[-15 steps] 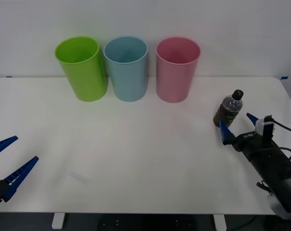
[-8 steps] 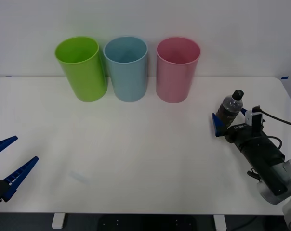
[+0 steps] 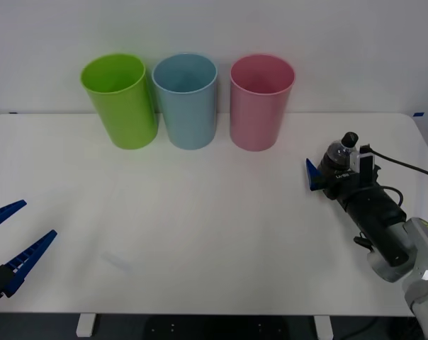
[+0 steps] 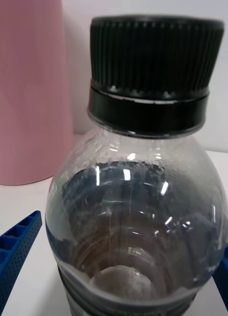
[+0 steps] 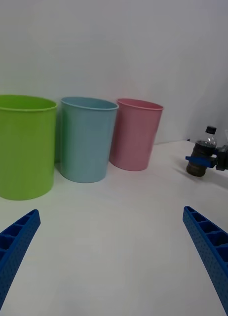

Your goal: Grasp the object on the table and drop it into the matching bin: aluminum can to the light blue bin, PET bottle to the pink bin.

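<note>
1. So, the PET bottle (image 3: 338, 157) stands upright near the right edge of the table (image 3: 200, 234), roughly halfway between the back and front edges. Black cap on top, dark brown label around the body.
2. The right gripper (image 3: 329, 172) sits around the bottle's lower body, with one blue finger on each side of it. In the right wrist view the bottle (image 4: 138, 197) is right up against the camera, with the ribbed fingertips (image 4: 15, 256) at both lower corners, spread wide. I can't tell for sure whether the pads actually touch the plastic, so call it open around the bottle, not clamped.
3. The pink bin (image 3: 261, 101) stands at the back edge of the table, a bit right of centre and well apart from the bottle. The light blue bin (image 3: 186, 99) is just beside it on its left, and a lime green bin (image 3: 121, 99) comes next in the row, all three upright.
4. The left gripper (image 3: 8, 244) hangs by the front left corner of the table, fingers spread wide, holding nothing. From the left wrist view you can see across the table to the three bins and the bottle (image 5: 203, 159) with the other gripper (image 5: 205, 160) on it.
</note>
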Controlling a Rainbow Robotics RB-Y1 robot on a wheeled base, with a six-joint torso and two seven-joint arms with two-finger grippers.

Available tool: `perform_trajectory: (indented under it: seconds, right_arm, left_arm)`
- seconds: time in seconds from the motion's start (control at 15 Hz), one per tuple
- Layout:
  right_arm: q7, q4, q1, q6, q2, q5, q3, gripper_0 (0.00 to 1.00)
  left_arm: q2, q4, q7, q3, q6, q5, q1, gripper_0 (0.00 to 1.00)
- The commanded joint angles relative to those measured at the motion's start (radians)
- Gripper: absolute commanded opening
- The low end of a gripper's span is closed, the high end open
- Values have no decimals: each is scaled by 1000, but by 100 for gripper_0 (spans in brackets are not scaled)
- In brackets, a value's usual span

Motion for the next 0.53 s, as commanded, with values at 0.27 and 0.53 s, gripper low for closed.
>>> perform_trajectory:
  seconds: [0.27, 0.53]
  right_arm:
    - [11, 0, 1, -1, 1, -4, -6, 42]
    - [11, -1, 3, -14, 0, -4, -9, 0]
  left_arm:
    - [0, 0, 0, 0, 0, 0, 0, 100]
    - [0, 0, 0, 0, 0, 0, 0, 100]
